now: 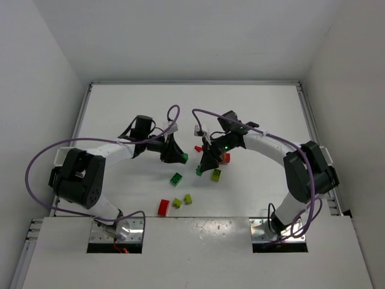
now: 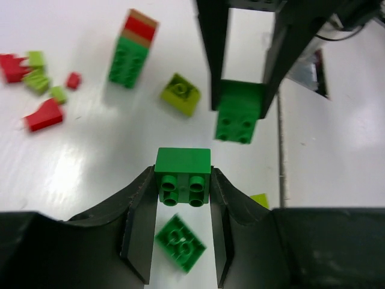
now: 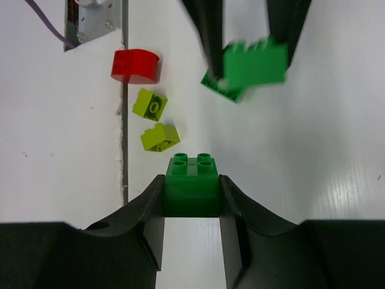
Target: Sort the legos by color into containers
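1. Between the black fingers of the left tool (image 2: 182,183) sits a small dark green plastic brick (image 2: 183,165) with four round bumps. The tool is squeezed tight on its two sides.
2. The right tool (image 3: 192,189) pinches a second dark green plastic brick (image 3: 192,177) in the same way.
3. The two tools point at each other over the white table (image 1: 120,108). Their tips are near but apart, and the two held bricks do not touch.
4. Right under the left tool's fingers, a loose dark green square brick (image 2: 180,242) lies flat on the table.
5. Ahead of the left tool and a bit to its left lies a lime yellow-green plastic brick (image 2: 180,94). Farther out that way is a short stack of bricks (image 2: 129,54), green at the near end and red at the far end.
6. Far off to the left tool's left, a red plastic wedge (image 2: 43,114) lies near a few tiny red and lime bits (image 2: 36,75).
7. Ahead of the right tool and to its left lie a near lime brick (image 3: 160,137) and a far lime brick (image 3: 150,103), just beside each other. Past them is a red plastic brick with a round top (image 3: 135,65).
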`<state>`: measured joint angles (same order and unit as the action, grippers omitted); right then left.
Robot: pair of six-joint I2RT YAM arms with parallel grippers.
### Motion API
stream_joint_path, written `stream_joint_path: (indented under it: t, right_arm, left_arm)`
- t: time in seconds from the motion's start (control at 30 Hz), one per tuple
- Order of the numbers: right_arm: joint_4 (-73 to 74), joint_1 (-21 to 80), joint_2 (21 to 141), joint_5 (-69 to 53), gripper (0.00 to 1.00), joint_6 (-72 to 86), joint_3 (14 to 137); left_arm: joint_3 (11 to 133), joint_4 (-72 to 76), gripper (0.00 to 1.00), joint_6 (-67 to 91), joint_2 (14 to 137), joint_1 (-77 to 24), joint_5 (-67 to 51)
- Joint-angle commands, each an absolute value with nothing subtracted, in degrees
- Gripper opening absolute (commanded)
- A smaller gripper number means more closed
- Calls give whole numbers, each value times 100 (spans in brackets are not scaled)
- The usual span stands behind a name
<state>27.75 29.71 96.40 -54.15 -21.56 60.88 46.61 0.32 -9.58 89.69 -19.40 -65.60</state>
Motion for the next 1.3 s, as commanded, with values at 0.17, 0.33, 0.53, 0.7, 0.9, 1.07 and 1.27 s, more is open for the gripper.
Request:
stream_joint_path:
  t: [0.17,0.33,0.53,0.7,0.9,1.07,1.27]
  right_arm:
    - [2655,3059,9896,-4993,6,-2330,6266]
    - [2426,2998,10081,-4492,32,-1986,6319]
    - [2364,2944,9844,-4193,47,-1907,6319]
    - [2487,2892,9405,-3973,55,-1986,6258]
    - [2376,2673,8729,-3684,60,-1926,5951]
    - [1793,2032,8210,-3436,59,-1153,5205]
    - [1924,1504,8007,-3551,59,-1037,4896]
  left_arm:
    - [4641,-44,13,-1468,9228,-1687,-6294]
    - [4746,-44,29,-1327,9413,-1687,-6144]
    - [4799,-44,48,-1213,9545,-1687,-6091]
    - [4904,-246,56,-1389,9659,-1915,-5959]
    - [5036,-168,68,-1267,9721,-2101,-5889]
    - [4659,1448,72,-371,9360,-2477,-5345]
    - [5597,1162,73,-913,9878,-3005,-4781]
